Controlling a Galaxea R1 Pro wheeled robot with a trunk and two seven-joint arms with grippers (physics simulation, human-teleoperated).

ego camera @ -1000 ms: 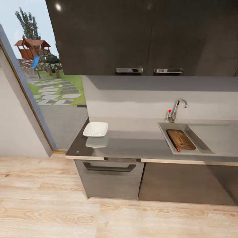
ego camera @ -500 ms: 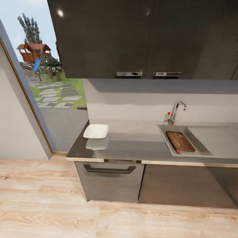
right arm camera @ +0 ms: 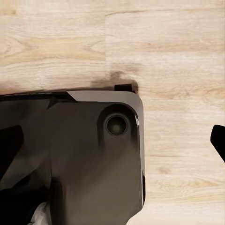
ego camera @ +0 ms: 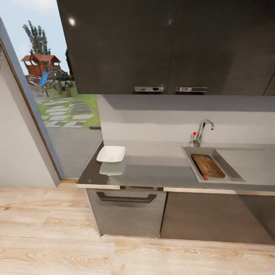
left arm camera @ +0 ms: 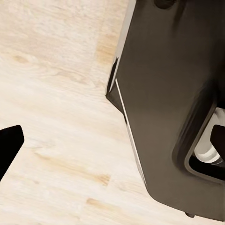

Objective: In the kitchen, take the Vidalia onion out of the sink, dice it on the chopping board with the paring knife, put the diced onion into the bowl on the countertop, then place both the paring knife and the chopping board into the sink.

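The robot's base (right arm camera: pixel 70 159) is glossy black with rounded corners; a round recessed socket (right arm camera: pixel 116 124) sits on top; black fingertips (left arm camera: pixel 8 143) show.

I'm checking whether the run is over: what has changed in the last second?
Only the head camera moved, shifting the whole view a little. The board lies in the sink as before, and the bowl sits on the countertop in the same spot. Nothing was grasped or released.
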